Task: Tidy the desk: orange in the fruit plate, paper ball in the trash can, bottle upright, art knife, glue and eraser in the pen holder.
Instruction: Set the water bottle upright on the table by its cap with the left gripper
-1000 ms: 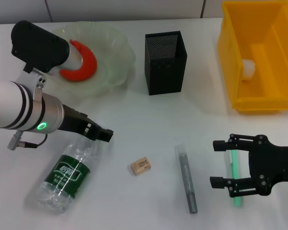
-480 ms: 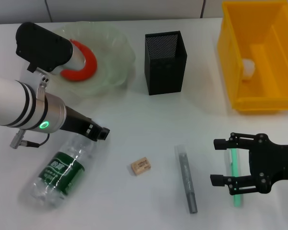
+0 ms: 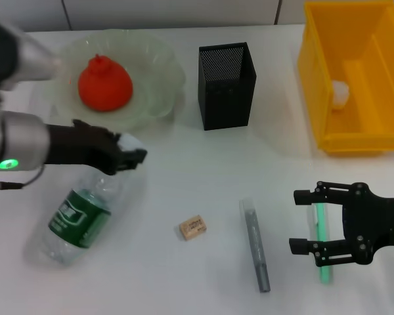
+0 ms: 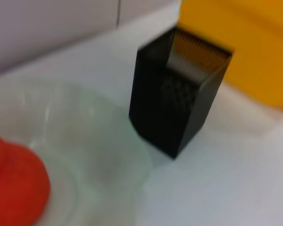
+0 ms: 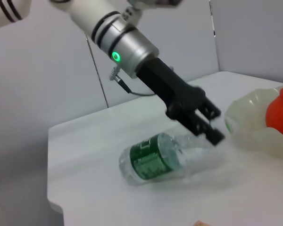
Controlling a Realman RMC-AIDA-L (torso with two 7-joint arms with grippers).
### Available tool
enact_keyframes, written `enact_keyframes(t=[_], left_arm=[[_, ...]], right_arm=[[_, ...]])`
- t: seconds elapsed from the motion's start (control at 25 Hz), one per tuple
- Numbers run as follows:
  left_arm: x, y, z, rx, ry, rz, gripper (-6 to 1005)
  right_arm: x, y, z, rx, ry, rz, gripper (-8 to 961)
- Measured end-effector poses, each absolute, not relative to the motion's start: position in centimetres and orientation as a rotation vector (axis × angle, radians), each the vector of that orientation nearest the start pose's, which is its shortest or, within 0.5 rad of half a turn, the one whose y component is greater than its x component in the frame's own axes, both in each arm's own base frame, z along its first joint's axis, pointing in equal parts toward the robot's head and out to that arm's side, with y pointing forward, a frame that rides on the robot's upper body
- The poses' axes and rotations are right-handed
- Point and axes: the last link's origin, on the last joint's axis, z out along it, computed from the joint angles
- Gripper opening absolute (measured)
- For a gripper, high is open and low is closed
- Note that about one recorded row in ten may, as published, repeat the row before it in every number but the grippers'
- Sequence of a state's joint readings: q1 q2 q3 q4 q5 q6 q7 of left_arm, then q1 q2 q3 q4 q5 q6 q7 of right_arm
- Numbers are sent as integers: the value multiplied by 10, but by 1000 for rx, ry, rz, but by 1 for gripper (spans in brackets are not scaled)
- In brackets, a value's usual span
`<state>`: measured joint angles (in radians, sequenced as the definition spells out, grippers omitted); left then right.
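While the bottle (image 3: 75, 220) lies tilted on the white desk (image 3: 184, 177), the left gripper (image 3: 128, 157) grips it at the capped neck, fingers clenched around it just below the green fruit plate (image 3: 161, 79). An orange (image 3: 105, 82) sits in that plate. Beside it stands the black mesh pen holder (image 3: 226, 85), and the yellow trash can (image 3: 354, 79) with a white paper ball (image 3: 339, 93) inside is at the far right. The right gripper (image 3: 312, 223) rests low with fingers spread, released, over a green stick (image 3: 322, 246). A grey pen-shaped tool (image 3: 255, 244) and the tan eraser (image 3: 192, 227) lie between
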<state>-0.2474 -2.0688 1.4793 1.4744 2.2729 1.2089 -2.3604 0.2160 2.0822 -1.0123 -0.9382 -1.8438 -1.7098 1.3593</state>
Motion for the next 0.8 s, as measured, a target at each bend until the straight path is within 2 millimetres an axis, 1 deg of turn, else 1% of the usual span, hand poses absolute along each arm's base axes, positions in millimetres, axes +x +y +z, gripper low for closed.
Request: enact_keyframes(t=[0.08, 0.12, 0.16, 0.32, 0.48, 0.6, 0.8], left_arm=[[-221, 317, 9, -2584, -775, -105, 451], [-228, 312, 19, -2596, -727, -187, 450], [-231, 311, 22, -2600, -709, -217, 450], [-248, 302, 39, -2597, -630, -438, 450], [-265, 294, 52, -2553, -560, -628, 450], [-271, 289, 54, -2535, -504, -694, 449], [-277, 289, 55, -2517, -494, -712, 448]], right_arm=[[278, 249, 4, -2898, 489, 662, 841], [278, 249, 4, -2898, 488, 662, 841], [278, 249, 4, -2898, 487, 662, 841], [277, 250, 4, -2900, 481, 662, 841], [276, 251, 4, -2902, 479, 664, 840], [276, 251, 4, -2902, 482, 664, 840], [275, 251, 4, -2907, 488, 663, 840]])
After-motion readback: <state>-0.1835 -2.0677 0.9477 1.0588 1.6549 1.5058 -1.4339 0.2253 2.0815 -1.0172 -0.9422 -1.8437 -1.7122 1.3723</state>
